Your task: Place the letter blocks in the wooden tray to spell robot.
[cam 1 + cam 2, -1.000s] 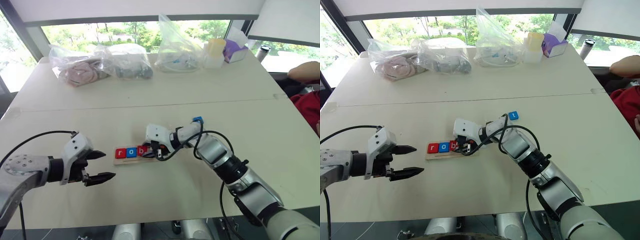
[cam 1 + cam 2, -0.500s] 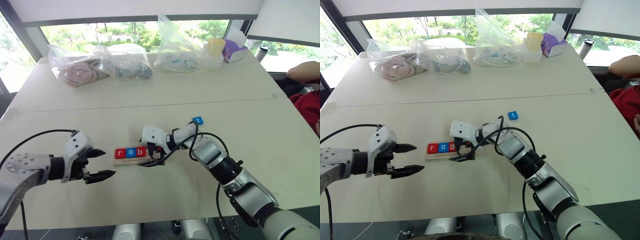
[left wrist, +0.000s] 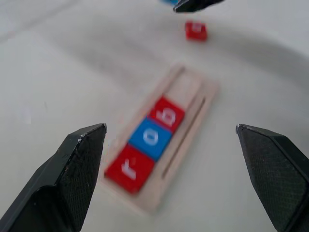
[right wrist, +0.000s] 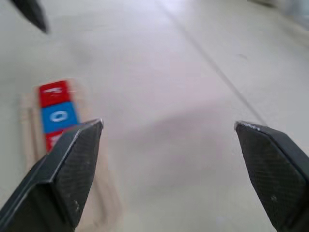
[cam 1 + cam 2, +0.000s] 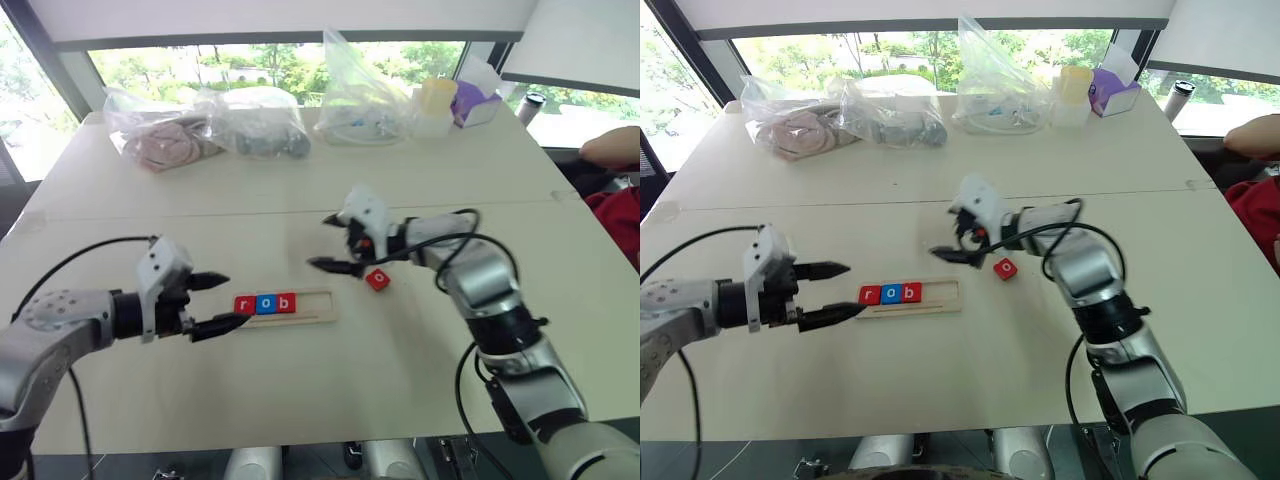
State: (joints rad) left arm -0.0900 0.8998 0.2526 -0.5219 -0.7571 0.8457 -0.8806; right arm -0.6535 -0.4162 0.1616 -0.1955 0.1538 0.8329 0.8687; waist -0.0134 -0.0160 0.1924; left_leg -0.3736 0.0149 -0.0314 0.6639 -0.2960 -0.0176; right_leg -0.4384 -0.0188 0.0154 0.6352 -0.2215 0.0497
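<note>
Here the red o block (image 5: 377, 279) lies just below the open right pincer (image 5: 330, 242).

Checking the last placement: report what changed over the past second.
The right gripper opened and lifted away from the tray, rightward. A red o tile now lies on the table beside the tray, outside it. Unchanged: r, o, b tiles in the tray; left gripper open.

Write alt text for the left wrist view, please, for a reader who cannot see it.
A wooden tray on a pale table holds three letter blocks spelling "rob", framed by the open left gripper. Past the tray lies a red block.
</note>
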